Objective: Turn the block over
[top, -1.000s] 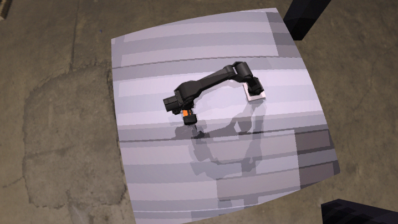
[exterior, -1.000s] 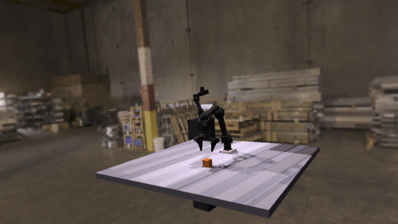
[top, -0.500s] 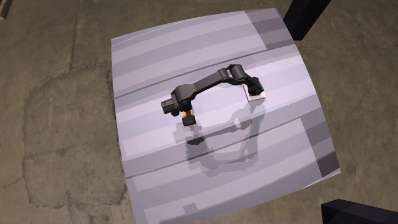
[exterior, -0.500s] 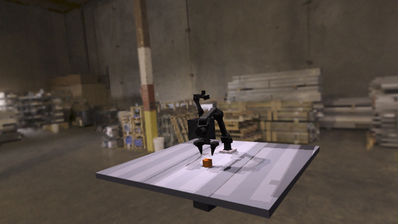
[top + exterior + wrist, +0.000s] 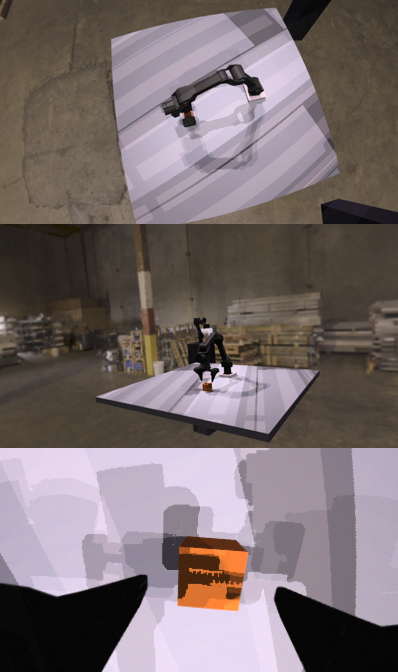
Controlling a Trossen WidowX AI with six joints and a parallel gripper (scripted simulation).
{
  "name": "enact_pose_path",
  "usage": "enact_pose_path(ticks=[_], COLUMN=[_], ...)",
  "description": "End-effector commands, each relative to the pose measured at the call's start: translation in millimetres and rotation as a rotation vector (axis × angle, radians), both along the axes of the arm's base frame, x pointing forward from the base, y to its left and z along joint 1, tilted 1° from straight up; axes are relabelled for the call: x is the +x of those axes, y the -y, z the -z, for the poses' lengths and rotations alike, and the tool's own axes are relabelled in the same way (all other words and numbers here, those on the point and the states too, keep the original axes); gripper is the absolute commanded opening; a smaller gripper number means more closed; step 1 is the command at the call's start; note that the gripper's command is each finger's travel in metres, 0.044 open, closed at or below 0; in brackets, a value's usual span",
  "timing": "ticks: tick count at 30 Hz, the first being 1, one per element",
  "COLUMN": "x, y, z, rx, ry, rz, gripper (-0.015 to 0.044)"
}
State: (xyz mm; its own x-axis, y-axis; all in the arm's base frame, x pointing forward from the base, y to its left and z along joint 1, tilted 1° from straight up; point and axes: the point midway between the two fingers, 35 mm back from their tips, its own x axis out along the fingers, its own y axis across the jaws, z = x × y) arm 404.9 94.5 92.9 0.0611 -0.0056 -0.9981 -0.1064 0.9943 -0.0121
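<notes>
An orange block rests on the striped grey table. In the wrist view a broad face of it with dark marks is turned toward the camera. From the top view only slivers of the block show under the wrist. My gripper is open wide and empty. It hangs a short way above the block, pointing down, with one black finger to each side and clear of it.
The arm's base stands on a small white plate toward the table's back. Dark boxes stand off the table's corners. The table edges are well away from the block. Arm shadows fall across the top.
</notes>
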Motion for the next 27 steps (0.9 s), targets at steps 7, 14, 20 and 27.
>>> enact_pose_path(ticks=[7,14,20,27], x=[-1,0,0,0], y=[-1,0,0,0], z=[19,30,36,36], rx=[0.003,0.003,0.003,0.003], ry=[-0.009,-0.009,-0.009,-0.009], rz=[-0.002,-0.002,-0.002,-0.002], gripper=[0.0440,0.0440,0.0414,0.0230])
